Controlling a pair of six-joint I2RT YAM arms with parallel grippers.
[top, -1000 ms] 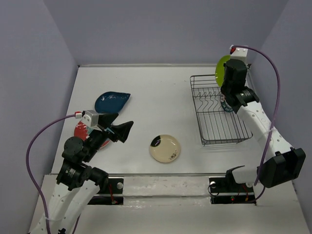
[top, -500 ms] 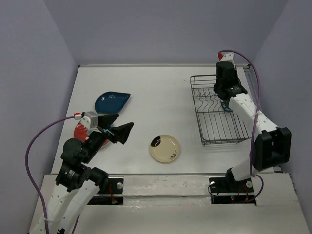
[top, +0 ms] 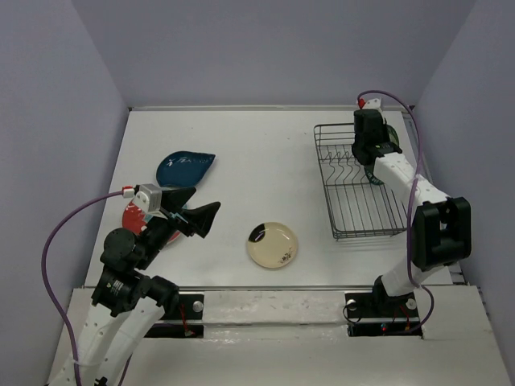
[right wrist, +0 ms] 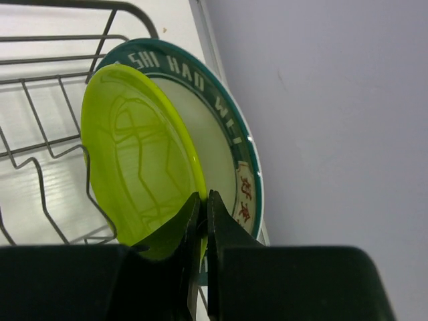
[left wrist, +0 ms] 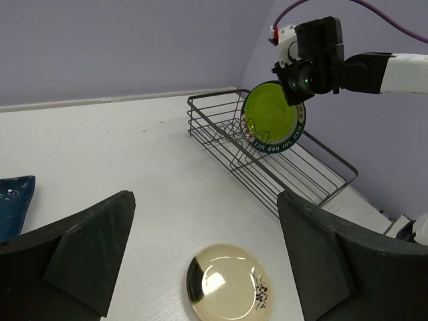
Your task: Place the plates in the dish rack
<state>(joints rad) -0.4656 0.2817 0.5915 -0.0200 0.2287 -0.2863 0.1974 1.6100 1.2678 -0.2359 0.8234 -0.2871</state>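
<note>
My right gripper [right wrist: 202, 197] is shut on the rim of the lime green plate [right wrist: 137, 167] and holds it upright in the black wire dish rack [top: 362, 201]. The plate stands right beside a white plate with a dark lettered rim [right wrist: 231, 154]. Both also show in the left wrist view, the lime plate [left wrist: 269, 115] in front. My left gripper [top: 198, 207] is open and empty, hovering left of the cream plate with dark marks [top: 273, 244]. The teal-blue leaf plate [top: 185, 167] lies at the left. The red plate [top: 133, 215] is partly hidden under my left arm.
The rack's upright prongs [right wrist: 40, 167] stand just left of the lime plate. The purple side wall [right wrist: 321, 100] rises close behind the rack's right edge. The right arm's cable [top: 402, 104] loops over the rack's far corner.
My right arm has swung left and down, carrying the lime green plate from above the rack's far corner into the rack beside the white plate. The left arm has not moved.
</note>
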